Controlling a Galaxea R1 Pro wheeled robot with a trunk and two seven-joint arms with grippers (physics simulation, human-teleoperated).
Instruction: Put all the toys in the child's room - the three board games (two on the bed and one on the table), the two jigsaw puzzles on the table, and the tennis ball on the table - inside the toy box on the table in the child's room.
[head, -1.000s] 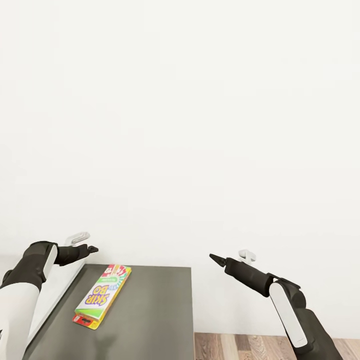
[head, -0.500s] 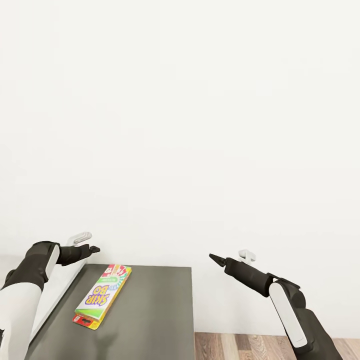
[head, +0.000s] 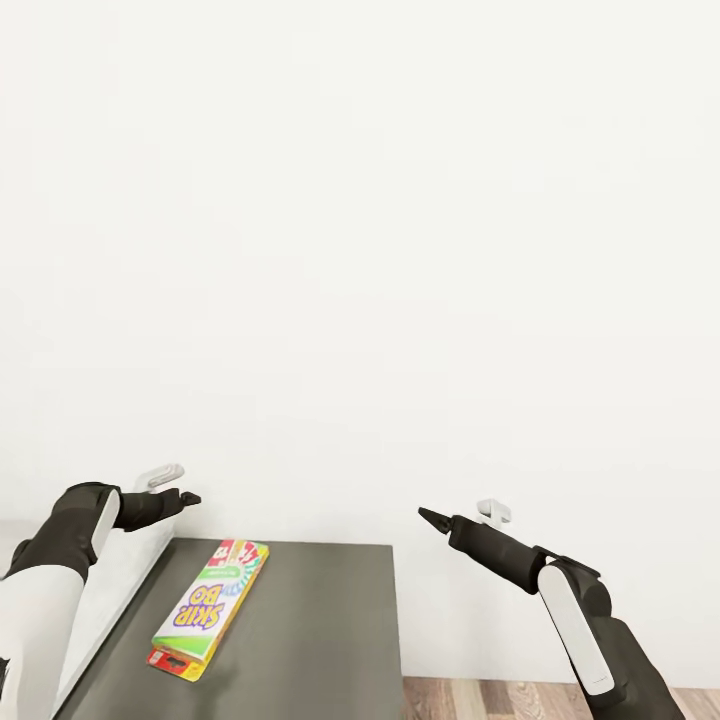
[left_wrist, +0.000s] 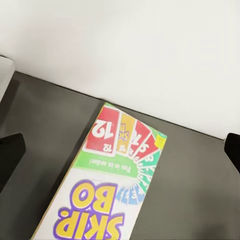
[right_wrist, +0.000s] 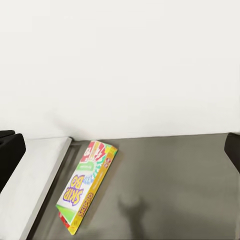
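My left gripper (head: 188, 497) hangs spread above the Skip-Bo box (head: 207, 607); my right gripper (head: 428, 516), also spread, holds well right of it; the box lies flat on the dark table (head: 320, 640).

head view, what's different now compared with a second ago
Very little. The dark table and the Skip-Bo box sit slightly lower and further right in the head view, and more of the tabletop's right side shows. That looks like the camera shifting, not the things moving. The left gripper has barely moved; the right gripper stays raised in the same pose. Nothing was picked up or let go.
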